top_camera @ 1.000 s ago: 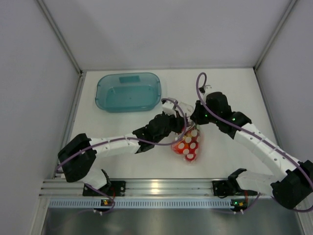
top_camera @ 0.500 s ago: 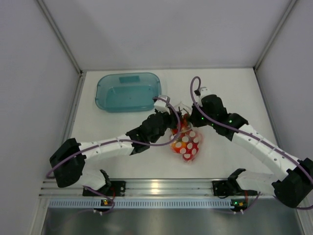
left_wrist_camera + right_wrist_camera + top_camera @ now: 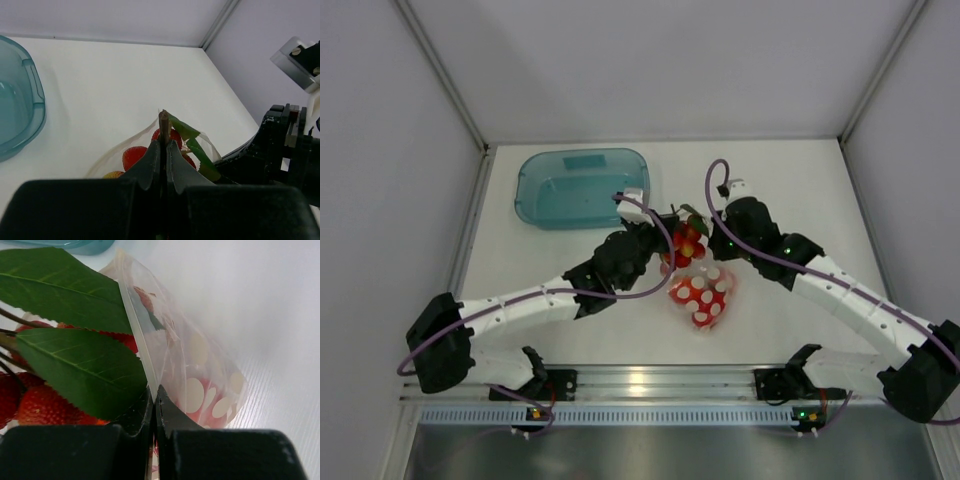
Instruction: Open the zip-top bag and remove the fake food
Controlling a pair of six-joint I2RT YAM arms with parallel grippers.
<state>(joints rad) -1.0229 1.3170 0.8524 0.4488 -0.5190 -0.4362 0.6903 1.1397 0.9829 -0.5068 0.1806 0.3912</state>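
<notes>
The zip-top bag (image 3: 703, 295), clear with white dots, lies mid-table with red pieces inside. My right gripper (image 3: 713, 252) is shut on the bag's upper edge; the right wrist view shows the pinched plastic rim (image 3: 145, 355) rising from its closed jaws. My left gripper (image 3: 663, 244) is shut on the brown stem (image 3: 163, 120) of the red berry cluster (image 3: 686, 240), held at the bag's mouth, up-left of the bag. Its green leaves (image 3: 65, 295) and berries (image 3: 42, 407) fill the left of the right wrist view. The other food pieces are blurred inside the bag.
A translucent teal tray (image 3: 582, 187) stands at the back left, just beyond the left gripper; its rim shows in the left wrist view (image 3: 35, 95). White walls close the table on the left, right and back. The right arm (image 3: 285, 145) is close beside the left gripper.
My left gripper has moved up and left, drawing the berry cluster out of the bag's mouth. The bag has stayed about where it was. The right gripper barely moved, still pinching the edge.
</notes>
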